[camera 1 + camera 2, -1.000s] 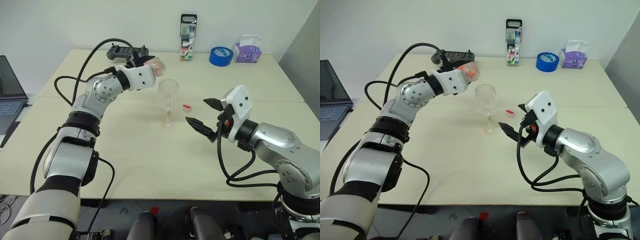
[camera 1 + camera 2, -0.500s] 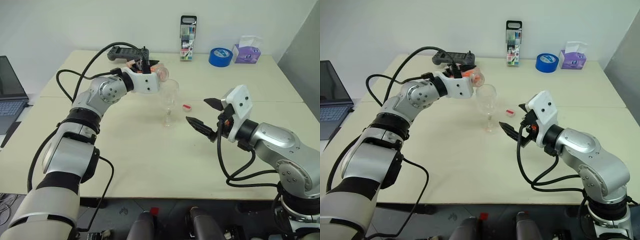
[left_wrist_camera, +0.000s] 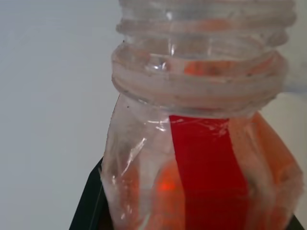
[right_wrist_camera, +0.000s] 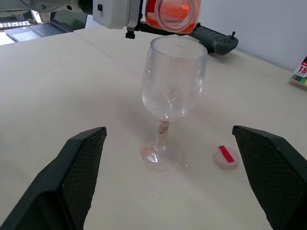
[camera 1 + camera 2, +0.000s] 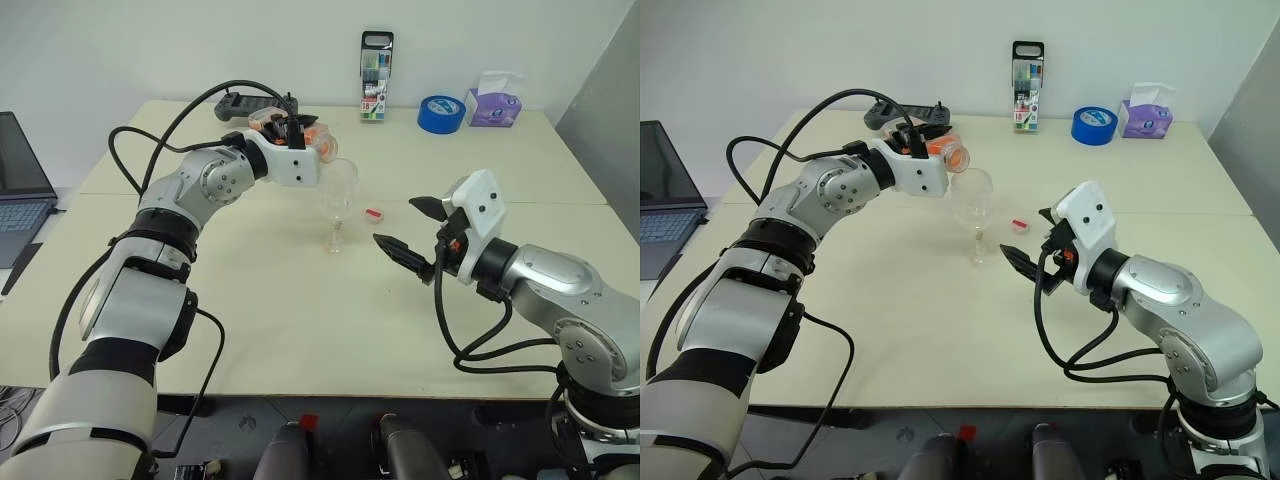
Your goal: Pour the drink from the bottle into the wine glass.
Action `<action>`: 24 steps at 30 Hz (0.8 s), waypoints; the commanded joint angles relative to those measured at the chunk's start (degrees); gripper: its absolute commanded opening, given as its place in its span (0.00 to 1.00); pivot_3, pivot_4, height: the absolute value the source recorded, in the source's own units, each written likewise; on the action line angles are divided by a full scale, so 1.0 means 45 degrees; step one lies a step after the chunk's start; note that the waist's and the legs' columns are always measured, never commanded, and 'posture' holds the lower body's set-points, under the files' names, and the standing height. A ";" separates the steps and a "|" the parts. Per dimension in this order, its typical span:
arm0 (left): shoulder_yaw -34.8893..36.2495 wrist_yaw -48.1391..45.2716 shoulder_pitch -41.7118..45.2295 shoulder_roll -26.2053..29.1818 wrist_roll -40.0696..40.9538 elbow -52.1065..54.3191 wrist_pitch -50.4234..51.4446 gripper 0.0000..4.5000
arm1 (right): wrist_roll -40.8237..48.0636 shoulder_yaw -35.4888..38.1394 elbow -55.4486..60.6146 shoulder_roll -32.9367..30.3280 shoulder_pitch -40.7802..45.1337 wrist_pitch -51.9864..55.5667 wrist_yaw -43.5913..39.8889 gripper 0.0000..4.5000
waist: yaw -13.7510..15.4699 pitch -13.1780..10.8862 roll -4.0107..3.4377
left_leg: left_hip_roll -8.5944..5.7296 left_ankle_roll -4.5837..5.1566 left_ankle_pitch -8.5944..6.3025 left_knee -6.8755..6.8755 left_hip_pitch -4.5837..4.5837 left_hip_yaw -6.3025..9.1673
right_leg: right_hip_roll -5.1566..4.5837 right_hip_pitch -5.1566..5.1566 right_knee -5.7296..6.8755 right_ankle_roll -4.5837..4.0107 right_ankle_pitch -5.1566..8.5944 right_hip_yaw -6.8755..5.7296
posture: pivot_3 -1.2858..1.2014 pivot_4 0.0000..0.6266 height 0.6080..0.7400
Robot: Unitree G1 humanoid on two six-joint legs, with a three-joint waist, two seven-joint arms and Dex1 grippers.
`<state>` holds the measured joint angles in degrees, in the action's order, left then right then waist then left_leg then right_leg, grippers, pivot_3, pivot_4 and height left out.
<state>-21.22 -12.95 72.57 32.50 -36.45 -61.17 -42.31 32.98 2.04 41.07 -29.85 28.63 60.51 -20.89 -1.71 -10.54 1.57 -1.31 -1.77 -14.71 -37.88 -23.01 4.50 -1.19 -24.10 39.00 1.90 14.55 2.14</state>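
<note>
Bottle (image 5: 945, 153) held in left pincer (image 5: 925, 152), fingers closed on its body, raised above the worktop (image 5: 940, 330) at the far left side of the wine glass (image 5: 977, 205). Lying almost level, long axis running from the pincer toward the glass, open mouth pointing to the glass and just over its rim at the far-left edge. Orange drink (image 3: 168, 184) visible inside the bottle, with red label strip (image 3: 206, 167) along the body and bare threaded neck, no cap on. Whether any drink already flows out, cannot tell.

Wine glass standing upright on its round foot near the middle of the worktop, bowl looking empty, faint orange trace at stem and foot. Red cap (image 4: 225, 156) lying on the worktop just beside the foot of the glass, between glass and right pincer (image 5: 408, 232).

Right pincer hovering near the glass on its right side, pointing toward it, fingers spread wide, holding nothing, apart from glass and cap.
</note>
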 commanded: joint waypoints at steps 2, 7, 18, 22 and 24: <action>-0.0209 0.0571 0.0751 0.0349 -0.0371 0.0227 -0.0067 0.37 | 0.0218 0.0140 0.0292 0.0001 0.0282 -0.0009 0.0055 1.00 | -0.0001 0.0000 0.0000 | -0.0001 0.0000 0.0000 0.0000 0.0000 -0.0001 | 0.0000 0.0001 0.0000 0.0000 0.0000 -0.0001 | 0.52 0.24 1.00; -0.0337 0.0757 0.0988 0.0457 -0.0692 0.0145 0.0053 0.37 | 0.0276 0.0145 0.0292 0.0005 0.0270 -0.0021 0.0054 1.00 | -0.0001 0.0000 0.0000 | -0.0001 0.0000 0.0000 0.0000 0.0000 -0.0003 | 0.0000 0.0000 0.0001 0.0000 0.0000 0.0000 | 0.52 0.24 1.00; -0.0448 0.0788 0.1134 0.0515 -0.0849 0.0312 0.0002 0.37 | 0.0459 0.0148 0.0334 0.0089 0.0184 -0.0041 0.0110 1.00 | -0.0002 0.0000 0.0000 | 0.0000 0.0000 0.0000 -0.0002 0.0000 -0.0009 | 0.0000 0.0000 0.0002 0.0000 0.0000 0.0000 | 0.52 0.24 1.00; -0.0481 0.0792 0.1209 0.0563 -0.0929 0.0319 0.0030 0.37 | 0.0542 0.0146 0.0334 0.0037 0.0187 -0.0016 0.0122 1.00 | -0.0002 0.0000 0.0000 | -0.0001 0.0000 0.0000 -0.0003 0.0000 -0.0010 | 0.0000 0.0000 0.0002 -0.0001 0.0000 0.0000 | 0.52 0.24 1.00; -0.0489 0.0798 0.1265 0.0567 -0.0932 0.0310 0.0038 0.37 | 0.0566 0.0141 0.0328 0.0013 0.0188 -0.0014 0.0116 1.00 | -0.0002 0.0000 0.0000 | -0.0001 0.0000 0.0000 -0.0003 0.0000 -0.0010 | 0.0000 0.0000 0.0003 -0.0001 0.0000 0.0000 | 0.52 0.24 1.00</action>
<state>-23.99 -10.44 74.98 34.06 -40.91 -61.32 -41.86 35.05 1.92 41.07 -29.44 28.72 60.65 -20.78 -1.72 -10.54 1.57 -1.32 -1.77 -14.71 -37.90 -23.01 4.46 -1.19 -24.10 39.02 1.90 14.55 2.14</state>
